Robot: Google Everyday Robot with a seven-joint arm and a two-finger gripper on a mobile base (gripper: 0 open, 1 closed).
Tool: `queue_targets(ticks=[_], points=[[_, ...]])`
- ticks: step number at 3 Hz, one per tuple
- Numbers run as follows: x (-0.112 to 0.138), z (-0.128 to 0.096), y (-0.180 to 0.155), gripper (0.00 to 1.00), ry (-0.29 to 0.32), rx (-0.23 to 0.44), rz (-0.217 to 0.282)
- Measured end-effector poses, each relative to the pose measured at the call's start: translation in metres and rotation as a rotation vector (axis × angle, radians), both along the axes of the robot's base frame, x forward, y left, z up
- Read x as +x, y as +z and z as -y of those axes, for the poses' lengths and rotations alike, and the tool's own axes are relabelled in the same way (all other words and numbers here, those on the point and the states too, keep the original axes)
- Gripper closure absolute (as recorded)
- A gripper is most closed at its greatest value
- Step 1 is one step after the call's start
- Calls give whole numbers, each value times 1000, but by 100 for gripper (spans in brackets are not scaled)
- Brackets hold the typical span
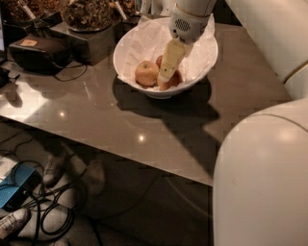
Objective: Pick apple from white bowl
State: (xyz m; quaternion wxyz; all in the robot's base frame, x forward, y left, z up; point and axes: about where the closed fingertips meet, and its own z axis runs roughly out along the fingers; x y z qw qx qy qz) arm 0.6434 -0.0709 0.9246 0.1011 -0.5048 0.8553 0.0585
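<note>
Looking down past the robot's white body (260, 182), which fills the lower right corner, I see the grey-brown table (144, 129) stretching from the left edge up to the far right. Below its near edge, black cables (53, 216) loop on the floor beside a blue object (14, 187). The arm (269, 33) comes in from the upper right.

On the far half of the table sits the bowl (204, 60), white and round, lined with crumpled white paper (144, 38). To its left, apart from it, a dark bowl (89, 14) heaped with brown snacks stands on a dark block. Further left, a black box (41, 55) rests on the table.

The gripper (164, 76) hangs from a white wrist housing (190, 21) over the bowl's middle and reaches steeply down and to the left inside it. Its cream tip touches the right apple (174, 79). It shows to me as one pale bar, so I cannot tell whether the jaws stand wide or narrow, or whether they hold anything.

The left apple (146, 73), yellow-red, lies on the paper just beside the tip, near the bowl's front wall. A third apple (159, 60) peeks out behind the two. The box carries a small tan label (30, 42), and its writing is too small for me to read.
</note>
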Motion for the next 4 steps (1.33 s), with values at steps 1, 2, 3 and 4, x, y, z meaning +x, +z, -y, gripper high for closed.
queue_targets(ticks=[1,2,3,4], points=[[3,-2,-10,29,-6,-3,-24],[4,-3,-15,29,-6,-9,-35],[4,-3,-18,27,-5,-15,-39],[4,-5,-22,28,0,-26,-46]])
